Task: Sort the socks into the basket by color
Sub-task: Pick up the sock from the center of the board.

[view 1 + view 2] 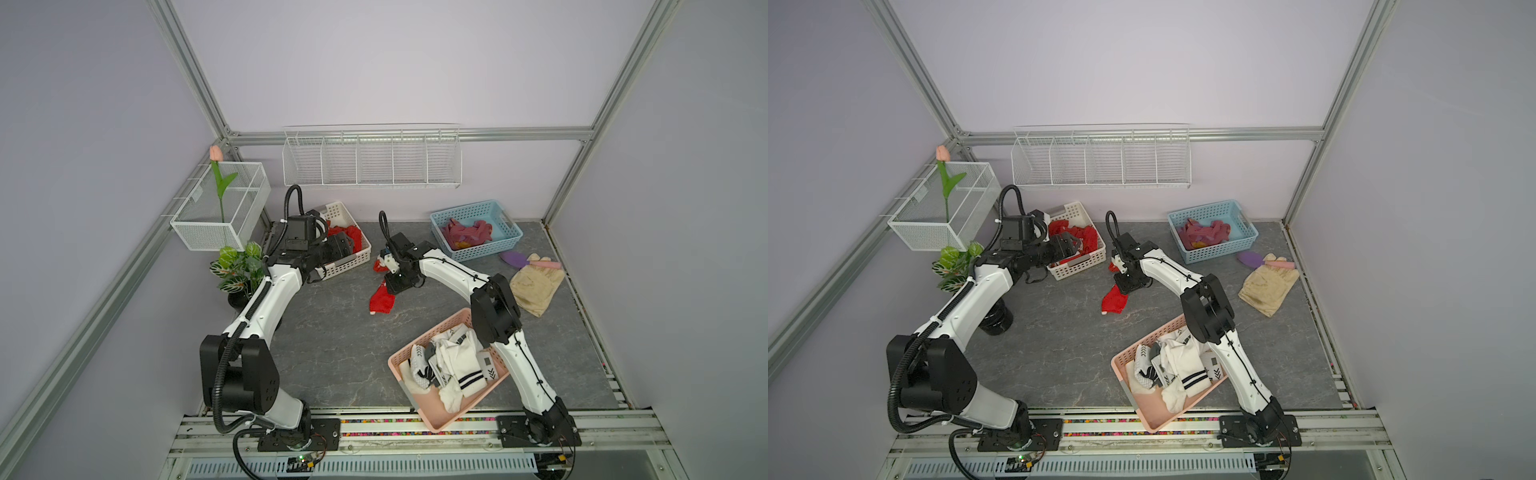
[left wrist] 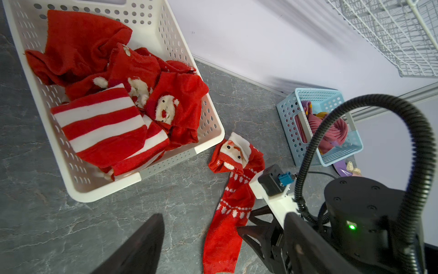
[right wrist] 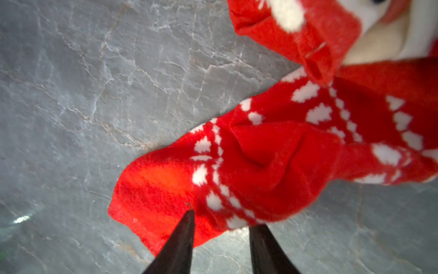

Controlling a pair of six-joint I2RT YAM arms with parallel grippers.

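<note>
desk: grey, marble-veined slab.
pink basket: plastic, near right; holds crumpled white socks with black stripes.
white basket: perforated, far left; holds fuzzy red socks.
blue basket: far right; holds ribbed pink socks.
gloves: beige, limp, right edge, touching the brush.
loose red sock: mid-desk, between the white and blue baskets.
right tool: narrow, tips astride that sock's edge; grip cannot be told.
left tool: wide, empty, by the white basket.

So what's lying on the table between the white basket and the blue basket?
One red Santa sock, with the right pincer at its plain end; the left wrist view shows it best.
</note>
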